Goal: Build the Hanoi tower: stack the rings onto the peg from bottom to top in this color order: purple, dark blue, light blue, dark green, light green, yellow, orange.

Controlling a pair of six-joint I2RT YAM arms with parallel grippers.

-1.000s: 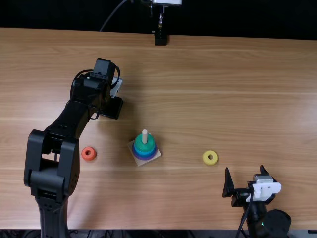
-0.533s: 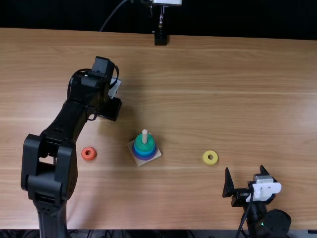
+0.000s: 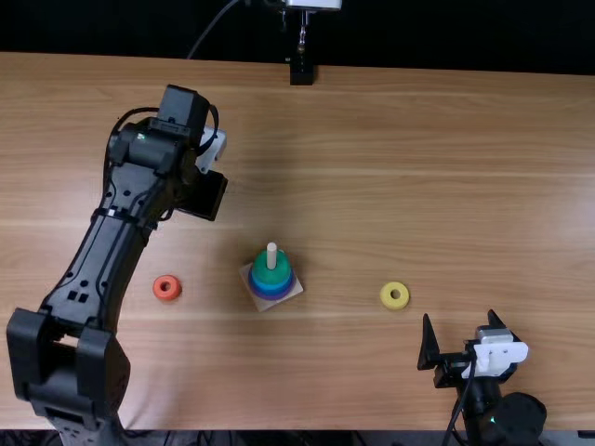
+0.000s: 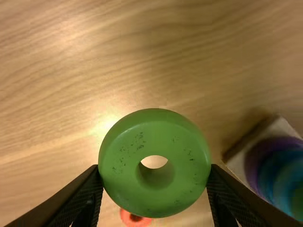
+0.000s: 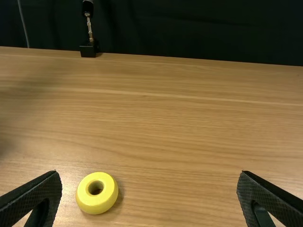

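My left gripper is over the table, behind and left of the ring stack. The left wrist view shows the left gripper shut on the light green ring, one finger at each side. On the peg sit purple, dark blue, light blue and dark green rings, dark green uppermost, over a square wooden base. The orange ring lies left of the stack. Right of it lies the yellow ring. My right gripper stands open near the yellow ring; the right wrist view shows this gripper with nothing between its fingers.
A small black stand is at the table's far edge, with dark cloth behind. The left arm's links extend over the table's left part, left of the orange ring.
The left arm has swung leftward, and its wrist has moved a little toward the far edge. Its gripper has risen almost straight up. The right arm and the stack have kept still.
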